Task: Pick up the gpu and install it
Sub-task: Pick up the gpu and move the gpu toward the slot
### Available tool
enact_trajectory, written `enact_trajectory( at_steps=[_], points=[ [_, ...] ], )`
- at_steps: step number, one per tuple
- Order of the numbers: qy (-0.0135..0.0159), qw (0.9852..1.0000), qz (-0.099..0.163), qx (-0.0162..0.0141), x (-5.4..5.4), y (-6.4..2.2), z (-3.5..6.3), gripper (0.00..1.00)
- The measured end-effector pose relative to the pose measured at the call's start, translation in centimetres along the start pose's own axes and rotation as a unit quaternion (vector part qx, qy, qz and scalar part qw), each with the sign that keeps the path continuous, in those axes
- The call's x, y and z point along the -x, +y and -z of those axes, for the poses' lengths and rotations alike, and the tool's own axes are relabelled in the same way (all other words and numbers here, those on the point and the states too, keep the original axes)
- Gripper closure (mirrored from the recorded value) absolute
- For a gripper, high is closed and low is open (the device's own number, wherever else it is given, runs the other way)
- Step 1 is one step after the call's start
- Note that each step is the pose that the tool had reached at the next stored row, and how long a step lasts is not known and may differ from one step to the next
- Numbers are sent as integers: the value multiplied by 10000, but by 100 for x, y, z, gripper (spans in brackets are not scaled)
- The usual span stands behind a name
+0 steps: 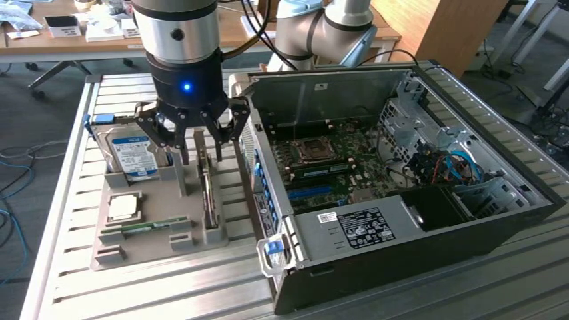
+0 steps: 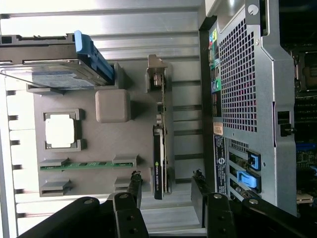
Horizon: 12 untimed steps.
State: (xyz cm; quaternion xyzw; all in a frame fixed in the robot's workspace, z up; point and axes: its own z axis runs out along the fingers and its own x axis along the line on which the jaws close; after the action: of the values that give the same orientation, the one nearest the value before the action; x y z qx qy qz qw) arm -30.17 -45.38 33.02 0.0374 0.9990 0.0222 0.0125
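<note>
1. Grey plastic tray [image 1: 151, 245] holds the gpu [image 1: 208, 193], which stands on edge in its slots, just beside the open computer case [image 1: 400, 273] on the exterior view's right.
2. The gripper [image 1: 197, 148] hangs above the card with its jaws spread wide and holding nothing; in the wrist view a finger sits to either side of it.
3. Thin, stiff and light by the look of it, the card is probably fragile, even with a black shroud on its board. The flat faces near its upper edge seem the safest hold, clear of the contact edge seated below.
4. Its long axis runs parallel to the case's rear panel, with the silvery bracket [image 2: 157, 72] at the end nearer the hard drive [image 1: 133, 150].
</note>
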Motion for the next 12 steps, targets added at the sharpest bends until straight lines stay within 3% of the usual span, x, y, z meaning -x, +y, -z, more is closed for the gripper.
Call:
enact_trajectory(
  at_steps=[12],
  points=[
    [0,10000,0,0,-1,-2,-55,47]
  ],
)
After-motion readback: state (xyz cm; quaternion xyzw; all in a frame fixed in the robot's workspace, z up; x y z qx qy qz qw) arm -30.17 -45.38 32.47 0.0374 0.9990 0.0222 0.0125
